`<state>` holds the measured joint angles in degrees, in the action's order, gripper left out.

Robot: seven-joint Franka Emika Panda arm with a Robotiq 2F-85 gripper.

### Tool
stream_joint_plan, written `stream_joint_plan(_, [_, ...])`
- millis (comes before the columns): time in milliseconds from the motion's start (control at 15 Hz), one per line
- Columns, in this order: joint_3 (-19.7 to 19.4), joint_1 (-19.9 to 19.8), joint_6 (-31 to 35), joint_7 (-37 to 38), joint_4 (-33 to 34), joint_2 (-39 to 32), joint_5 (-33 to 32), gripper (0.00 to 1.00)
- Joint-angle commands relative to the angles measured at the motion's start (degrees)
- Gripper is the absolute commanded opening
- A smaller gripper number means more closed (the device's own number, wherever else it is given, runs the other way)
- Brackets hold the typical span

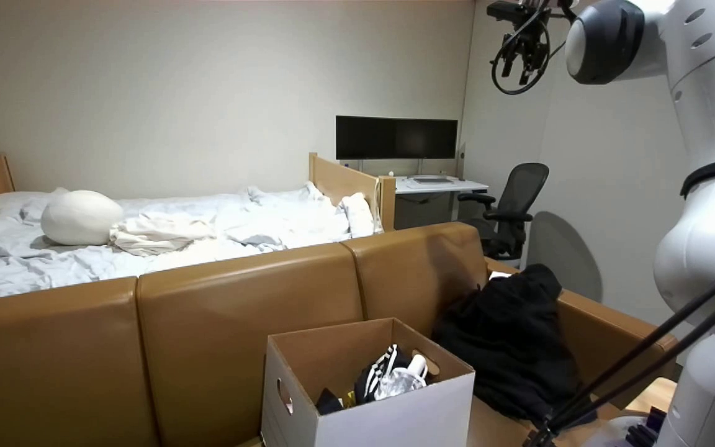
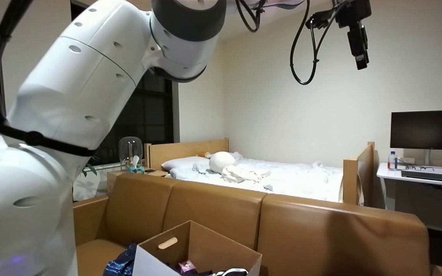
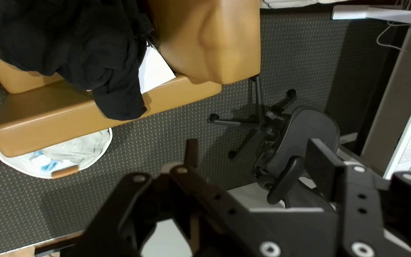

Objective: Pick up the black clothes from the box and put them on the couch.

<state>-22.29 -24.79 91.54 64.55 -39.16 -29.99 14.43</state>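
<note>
Jaws stand wide apart with nothing between them, high and beyond one end of the couch (image 1: 246, 298); past them the wrist view shows carpet (image 3: 152, 146) and an office chair (image 3: 303, 128). One black heap (image 1: 509, 341) already lies on the couch and laps over its arm (image 1: 612, 318), while black cloth with white stripes (image 1: 375, 374) sits inside the box (image 1: 395, 415), so your step now is probably to fetch that. Clear the box's rim before you descend, turn the jaws so both sides fit within the walls, and come down over the striped cloth rather than the silvery crumpled thing (image 1: 400, 383) just beside it. Take a deep fold and lift straight until the trailing end is free, or you may drag the box along. Lower it onto the seat (image 1: 489, 427) near the heap, not the arm, where soft fabric could slide to the carpet. Go in warily, since much is out of sight: the near wall hides the bottom of the box, both exterior views cut off its lower part, and the wrist view leaves it out entirely. You cannot tell how many garments it holds, nor what the dark scrap (image 1: 328, 402) in its corner is. A pink item (image 2: 187, 267) shows only in part.
</note>
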Motion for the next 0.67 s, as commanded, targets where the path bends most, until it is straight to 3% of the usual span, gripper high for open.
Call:
stream_joint_plan(0, [-0.1,0.7,0.3,0.1,-0.3,0.7,-0.4,0.95])
stream_joint_plan(267, [0.1,7.9,1.6,-2.9,-0.9,-2.2,-7.1,1.00])
stream_joint_plan(600, [2.2,16.1,3.0,-7.3,-8.5,-5.7,-9.8,1.00])
